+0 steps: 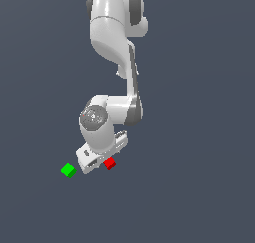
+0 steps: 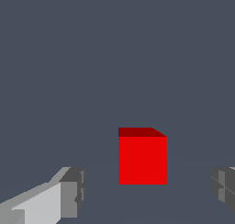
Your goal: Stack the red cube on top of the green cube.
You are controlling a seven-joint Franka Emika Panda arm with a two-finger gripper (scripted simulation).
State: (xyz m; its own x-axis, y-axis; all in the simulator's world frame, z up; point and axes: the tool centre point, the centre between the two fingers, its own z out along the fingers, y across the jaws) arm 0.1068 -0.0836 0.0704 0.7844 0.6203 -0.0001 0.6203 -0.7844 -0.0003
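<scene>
Red cube (image 1: pixel 109 163) on the dark slate-grey floor (image 1: pixel 199 177), just at the exterior view's right of the white gripper (image 1: pixel 94 163), touching or nearly touching its body as rendered. Bright green cube (image 1: pixel 68 170) also on the floor, toward the exterior view's left of the gripper, close by but clearly apart from it and from the red cube, with the gripper body between the two. White Franka Panda arm (image 1: pixel 113 43) reaching down from the top of the exterior view, grey-capped wrist joint (image 1: pixel 93 117) directly above the hand. Seen from the wrist camera: red cube (image 2: pixel 142 157) sitting upright on the floor, darker top face visible, between the two grey fingertips (image 2: pixel 73 193) but ahead of them, about as near the one at the picture's right edge as the other. Jaws spread wide, far wider than the cube, with clear floor showing on both sides of it; nothing gripped, no pad touching either cube. Gripper (image 2: pixel 147 191) hanging low over the floor, fingers still above the cube. Green cube out of the wrist view. Red cube not stacked; both cubes resting separately on the floor. No brand marks, labels or writing legible on the arm, the cubes or the floor in either view.
</scene>
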